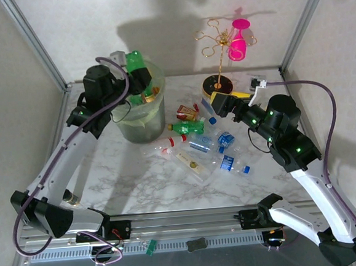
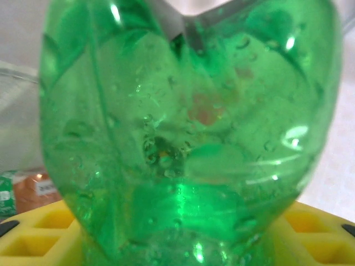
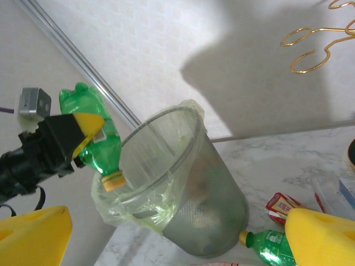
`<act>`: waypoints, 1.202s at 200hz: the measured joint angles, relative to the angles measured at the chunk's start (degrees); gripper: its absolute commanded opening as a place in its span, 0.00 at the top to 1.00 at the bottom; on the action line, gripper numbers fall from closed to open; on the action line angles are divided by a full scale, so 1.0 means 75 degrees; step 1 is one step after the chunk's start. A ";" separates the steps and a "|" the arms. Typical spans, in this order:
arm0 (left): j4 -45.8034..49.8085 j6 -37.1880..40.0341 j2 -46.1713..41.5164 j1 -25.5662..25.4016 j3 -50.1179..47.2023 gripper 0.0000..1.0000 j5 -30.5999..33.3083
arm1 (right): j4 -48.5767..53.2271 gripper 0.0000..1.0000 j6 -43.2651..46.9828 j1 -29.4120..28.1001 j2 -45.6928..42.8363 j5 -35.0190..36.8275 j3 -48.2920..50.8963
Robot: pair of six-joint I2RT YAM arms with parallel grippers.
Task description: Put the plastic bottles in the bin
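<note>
- 1 green bottle (image 1: 134, 60) is clamped by the left gripper (image 1: 138, 80) over the bin (image 1: 141, 120), not yet released.
- The right gripper (image 1: 217, 100) is spread wide, empty.
- Several bottles (image 1: 199, 145) are left on the table (image 1: 138, 173).

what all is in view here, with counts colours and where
bin: one, grey-green, pale liner, far left
held bottle: one, green, yellow cap down, over bin rim
loose bottles: several, mostly clear, one green, heaped centre
packet: one, red-yellow, beside bin
wire stand: one, gold, black base, far side
cup: one, pink, hanging on stand
left tool: one, shut on held bottle
right tool: one, open, near stand base
</note>
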State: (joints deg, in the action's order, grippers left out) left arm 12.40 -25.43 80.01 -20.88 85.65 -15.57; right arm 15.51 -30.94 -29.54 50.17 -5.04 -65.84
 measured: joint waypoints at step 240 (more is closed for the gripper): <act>0.2745 -0.1518 0.2600 0.0038 0.1428 0.81 0.4144 | 0.0306 0.01 0.0411 0.0000 0.0326 0.0731 0.0280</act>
State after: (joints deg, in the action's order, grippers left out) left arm 32.99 -36.82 99.50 -20.60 96.36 15.51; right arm 17.80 -27.86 -29.54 52.62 0.45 -63.75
